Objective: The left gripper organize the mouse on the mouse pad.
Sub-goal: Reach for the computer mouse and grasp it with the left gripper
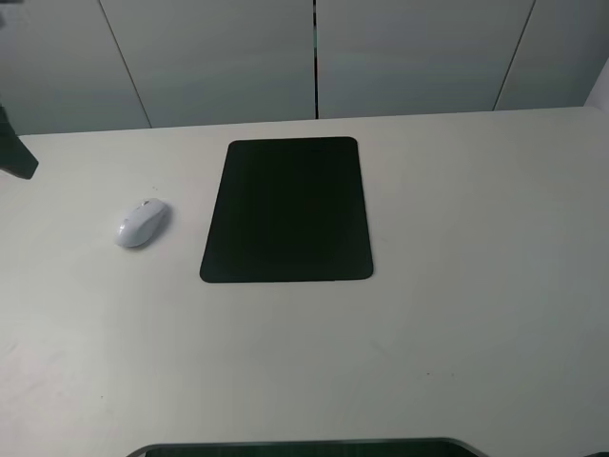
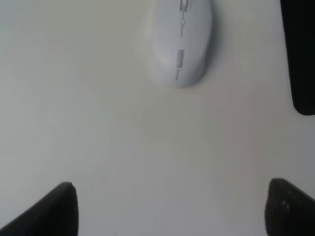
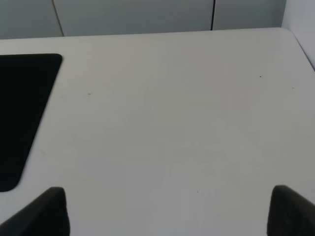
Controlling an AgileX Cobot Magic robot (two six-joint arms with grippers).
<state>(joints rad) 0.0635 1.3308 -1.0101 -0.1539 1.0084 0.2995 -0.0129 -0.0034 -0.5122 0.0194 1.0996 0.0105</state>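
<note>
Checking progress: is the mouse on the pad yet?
No, the mouse lies on the bare table beside the pad, with a clear gap between them.

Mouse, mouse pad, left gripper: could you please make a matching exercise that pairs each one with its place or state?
1. mouse
2. mouse pad
3. left gripper

a. open, holding nothing
b. lying on the table, left of the pad in the exterior high view
c. black, with nothing on it

Pairs: 1-b, 2-c, 3-a
</note>
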